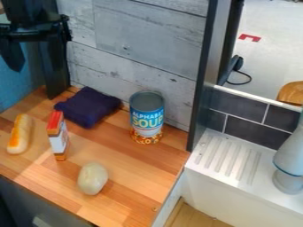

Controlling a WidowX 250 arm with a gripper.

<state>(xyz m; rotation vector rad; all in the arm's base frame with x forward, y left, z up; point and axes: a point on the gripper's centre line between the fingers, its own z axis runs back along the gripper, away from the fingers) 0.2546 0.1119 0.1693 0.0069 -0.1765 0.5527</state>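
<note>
Presently, the soup can (146,117), dark cloth (88,106) and box (58,136) are left on the surface (133,173). The claw (33,64) is opened.

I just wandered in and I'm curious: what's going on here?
A black robot gripper hangs at the upper left, over the back of a wooden counter, with nothing visibly held. Nearest it in the picture is a folded dark blue cloth. Also on the counter are a bread roll, a small upright box, a pale roundish object and an upright can.
</note>
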